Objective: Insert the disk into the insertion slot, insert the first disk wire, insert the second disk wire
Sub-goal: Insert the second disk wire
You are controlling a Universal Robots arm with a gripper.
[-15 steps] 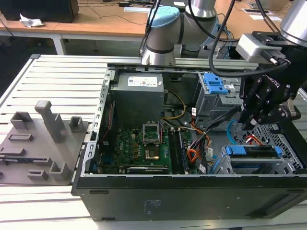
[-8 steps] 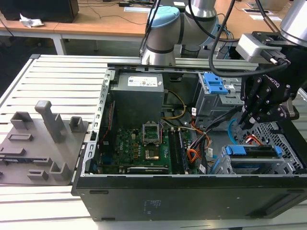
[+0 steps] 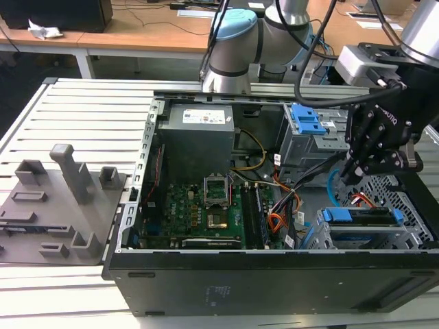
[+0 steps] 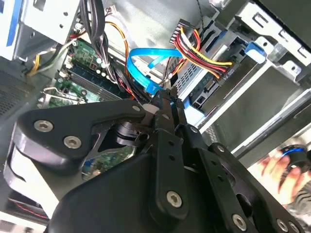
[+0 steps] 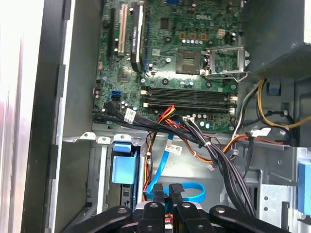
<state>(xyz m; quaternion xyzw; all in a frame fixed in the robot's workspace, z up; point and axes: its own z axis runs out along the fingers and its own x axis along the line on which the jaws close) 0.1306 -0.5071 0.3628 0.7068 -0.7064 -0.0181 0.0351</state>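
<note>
Second wrist view: gripper [image 4: 167, 99] fingers pressed together — pinching the second disk wire [image 4: 146, 68] near its plug end.

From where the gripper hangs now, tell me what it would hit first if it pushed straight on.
Most likely the second disk wire: in both wrist views its blue loop lies just past the gripper, with the case floor behind. Depth is unclear, so contact may already be made.

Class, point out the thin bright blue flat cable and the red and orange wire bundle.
Thin bright blue flat cable [image 4: 146, 60]: second wrist view, on its loop.
Red and orange wire bundle [image 4: 197, 51]: second wrist view, mid-bundle.
</note>
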